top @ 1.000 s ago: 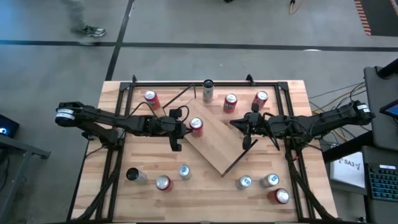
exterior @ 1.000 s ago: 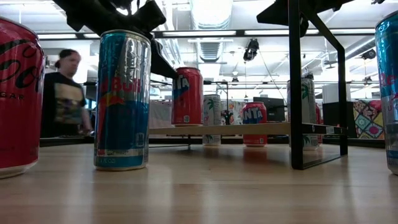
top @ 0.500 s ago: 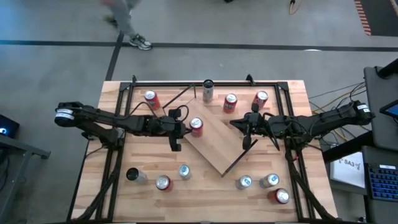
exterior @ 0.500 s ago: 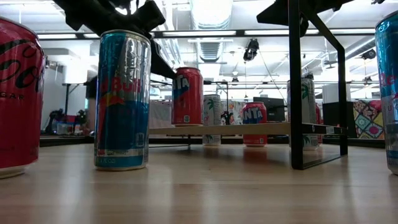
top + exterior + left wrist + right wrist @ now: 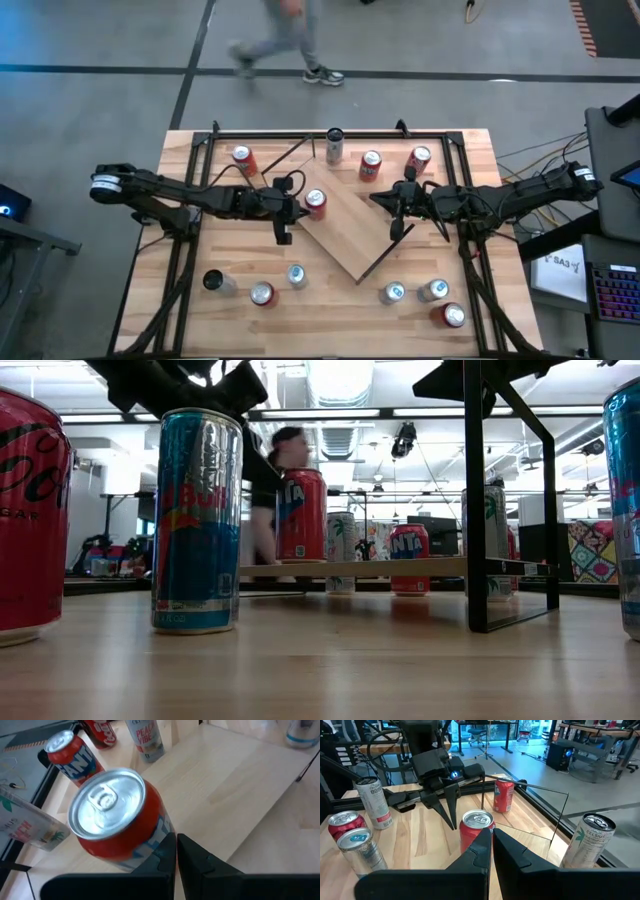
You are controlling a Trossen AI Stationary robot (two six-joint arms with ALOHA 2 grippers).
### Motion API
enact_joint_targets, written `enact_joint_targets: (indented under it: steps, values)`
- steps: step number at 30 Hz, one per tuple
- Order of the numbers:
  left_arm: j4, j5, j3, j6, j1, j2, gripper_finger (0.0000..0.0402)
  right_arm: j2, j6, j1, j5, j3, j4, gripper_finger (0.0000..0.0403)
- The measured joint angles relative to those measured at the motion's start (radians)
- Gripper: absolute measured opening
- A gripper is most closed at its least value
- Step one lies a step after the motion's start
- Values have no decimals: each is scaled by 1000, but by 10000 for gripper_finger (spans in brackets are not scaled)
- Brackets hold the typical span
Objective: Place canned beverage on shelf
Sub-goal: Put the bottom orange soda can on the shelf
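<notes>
High view: red can stands on the shelf; left gripper and right gripper are closed, holding nothing

Overhead view straight down, low view level across table, wrist views close, all sharing the shelf

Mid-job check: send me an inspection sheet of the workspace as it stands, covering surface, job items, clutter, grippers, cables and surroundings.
Surface: plank tabletop inside a black frame.
Job's things: shelf lies angled mid-table; one red can stands on its left corner.
Clutter: loose cans along the far edge and the near edge of the table, among them a blue can.
Grippers: left gripper shut, empty, beside the red can; right gripper shut, empty, over the shelf's right edge.
Cables: bundle on the floor right of the table.
Surroundings: a person walking past the far side.
</notes>
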Motion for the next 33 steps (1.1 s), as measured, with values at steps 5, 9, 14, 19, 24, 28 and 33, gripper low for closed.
enact_joint_targets:
  steps: [5,9,14,19,24,28,33]
  values:
    - [-3,-5,0,1,3,0,0,0,1,0,0,0,0,9]
    - [-3,-8,0,1,10,0,0,0,1,0,0,0,0,9]
    - [3,-9,0,2,18,1,0,0,1,0,0,0,0,9]
    - [4,-10,0,2,26,2,0,0,0,0,0,0,0,9]
    - [14,-10,0,10,34,2,0,0,0,0,0,0,0,9]
    - [17,-12,0,10,44,2,0,0,0,0,0,0,0,9]
    - [20,-13,0,10,54,2,0,0,0,0,0,0,0,9]
